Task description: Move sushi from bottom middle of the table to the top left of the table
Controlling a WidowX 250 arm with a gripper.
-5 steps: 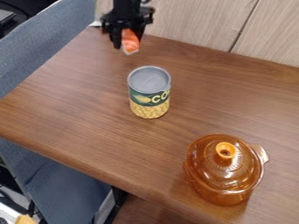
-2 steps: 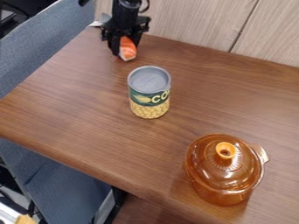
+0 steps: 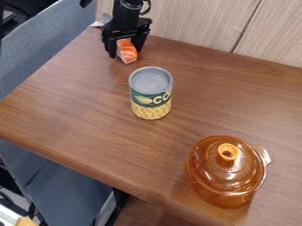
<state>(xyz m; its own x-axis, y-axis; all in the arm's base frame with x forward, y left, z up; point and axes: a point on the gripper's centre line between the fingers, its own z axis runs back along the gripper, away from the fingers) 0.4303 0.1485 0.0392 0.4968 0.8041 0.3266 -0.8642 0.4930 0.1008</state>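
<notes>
Sushi [image 3: 126,51] at table's [image 3: 77,112] far left, between end effector's [image 3: 126,53] spread fingers, long axis roughly near-far; looks released, likely lift clear.

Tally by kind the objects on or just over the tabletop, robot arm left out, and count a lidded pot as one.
Sushi piece: 1
Corn can: 1
Amber lidded pot: 1
Total: 3
</notes>
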